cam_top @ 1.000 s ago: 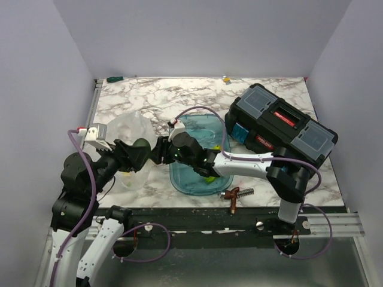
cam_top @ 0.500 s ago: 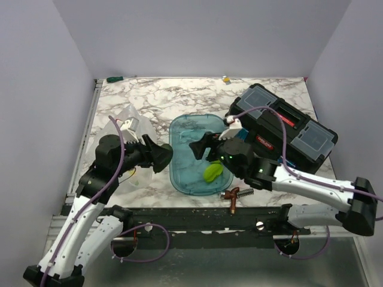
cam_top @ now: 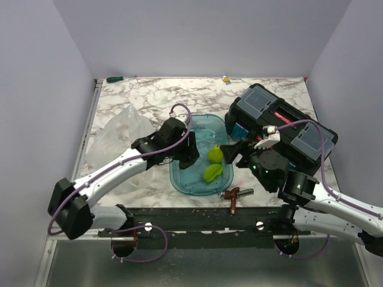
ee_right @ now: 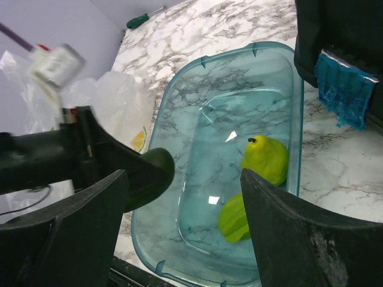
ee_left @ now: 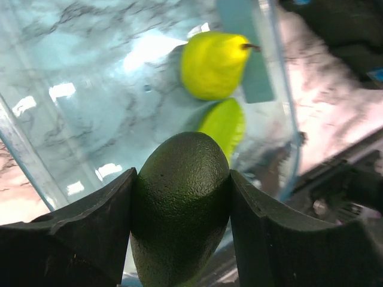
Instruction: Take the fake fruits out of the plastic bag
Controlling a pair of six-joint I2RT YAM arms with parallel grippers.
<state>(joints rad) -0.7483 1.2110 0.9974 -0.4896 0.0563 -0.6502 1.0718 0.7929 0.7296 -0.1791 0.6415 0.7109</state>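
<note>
My left gripper (cam_top: 190,154) is shut on a dark green oval fruit (ee_left: 179,200) and holds it over the left side of the teal tray (cam_top: 179,179). The fruit also shows in the right wrist view (ee_right: 152,170). A yellow-green pear (cam_top: 215,154) and a light green fruit (cam_top: 212,173) lie in the tray's near right part; both show in the left wrist view (ee_left: 214,63) (ee_left: 224,122) and the right wrist view (ee_right: 266,158) (ee_right: 234,218). The clear plastic bag (cam_top: 119,134) lies crumpled at the left, with a small yellow piece inside (ee_right: 138,140). My right gripper (cam_top: 234,153) is open and empty, just right of the tray.
A black toolbox (cam_top: 281,128) with a teal cloth (ee_right: 344,86) stands at the right. A copper-coloured fitting (cam_top: 234,195) lies by the near table edge. A green-handled tool (cam_top: 114,78) and a small yellow item (cam_top: 226,79) lie at the far edge.
My left gripper has swung right from the bag to above the tray, carrying the dark green fruit. My right gripper has drawn back right, off the tray; the pear now lies uncovered in it.
</note>
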